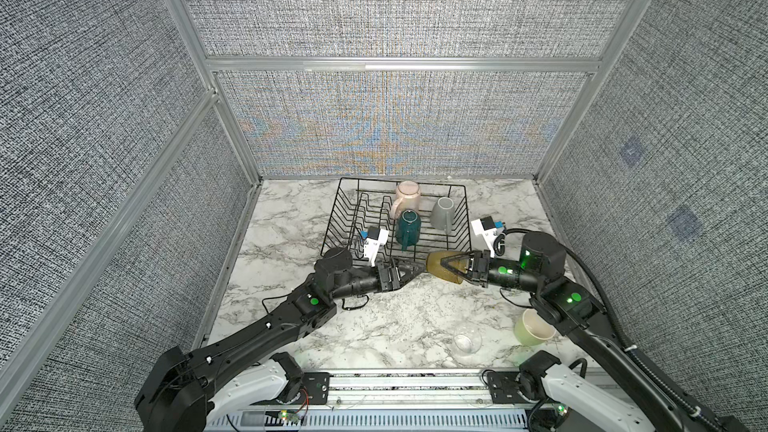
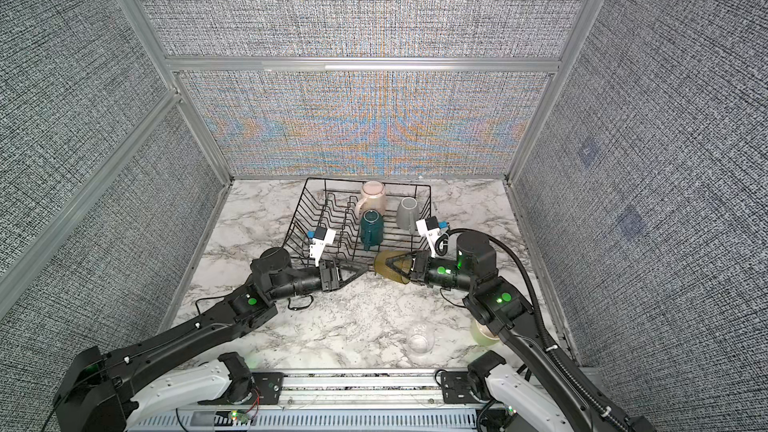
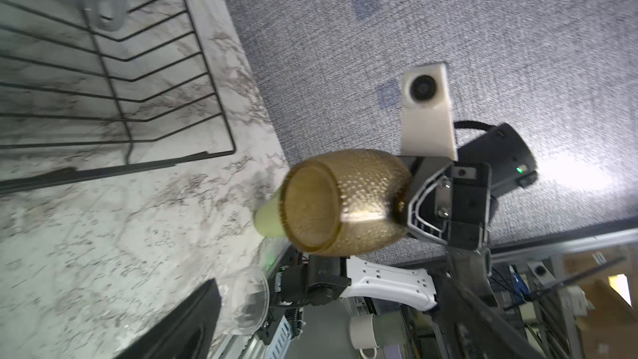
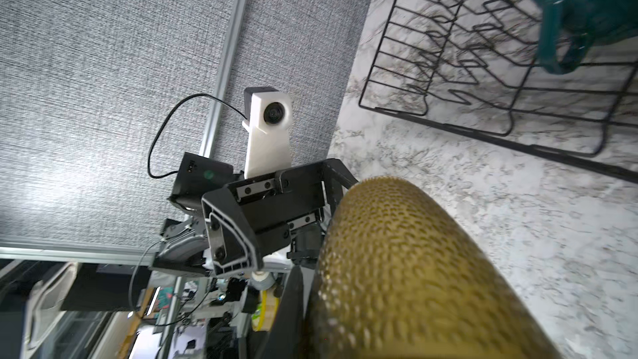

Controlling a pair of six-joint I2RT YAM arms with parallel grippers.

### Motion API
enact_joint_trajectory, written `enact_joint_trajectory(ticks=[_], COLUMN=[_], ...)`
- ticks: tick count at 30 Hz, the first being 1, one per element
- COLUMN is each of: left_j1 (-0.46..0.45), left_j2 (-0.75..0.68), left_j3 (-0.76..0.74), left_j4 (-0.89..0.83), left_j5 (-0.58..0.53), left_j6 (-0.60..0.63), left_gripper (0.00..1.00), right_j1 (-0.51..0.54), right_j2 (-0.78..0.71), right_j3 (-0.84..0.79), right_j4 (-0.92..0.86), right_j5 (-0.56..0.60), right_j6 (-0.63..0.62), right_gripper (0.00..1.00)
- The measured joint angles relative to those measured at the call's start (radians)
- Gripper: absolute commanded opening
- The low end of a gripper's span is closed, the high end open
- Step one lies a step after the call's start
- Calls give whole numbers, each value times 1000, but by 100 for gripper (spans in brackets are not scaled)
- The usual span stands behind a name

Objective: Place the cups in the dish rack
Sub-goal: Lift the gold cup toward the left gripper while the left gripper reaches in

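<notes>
My right gripper (image 1: 444,263) is shut on the wall of the amber glass tumbler (image 1: 434,274), held on its side just in front of the dish rack (image 1: 332,218). One finger shows through the glass; the other lies outside it (image 4: 293,305). My left gripper (image 1: 419,270) is open, its tips at the tumbler's base (image 3: 310,208) and holding nothing. In the rack are the pink mug (image 1: 407,197), the teal mug (image 1: 408,228) and the grey mug (image 1: 444,214). The clear tumbler (image 1: 467,342) and the yellow-green cup (image 1: 530,328) are on the marble table.
The right arm's forearm (image 1: 569,301) hangs over the yellow-green cup. Grey fabric walls close the table on three sides. A metal rail (image 1: 399,384) with both arm bases runs along the front edge.
</notes>
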Motion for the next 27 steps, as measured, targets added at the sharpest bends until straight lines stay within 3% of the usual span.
enact_joint_trajectory(ticks=[8, 19, 27], left_j1=[-47, -46, -45], left_j2=[27, 34, 25], left_j3=[37, 50, 36], left_j4=[79, 67, 141], left_j5=[78, 53, 87], left_j6=[-25, 4, -12], left_gripper=[98, 98, 95], right_j1=[7, 21, 60], right_j2=[84, 63, 114], right_j3=[-88, -30, -58], right_j4=[411, 407, 516], right_j5=[-101, -148, -201], right_j6=[344, 354, 416], right_gripper=[0, 0, 0])
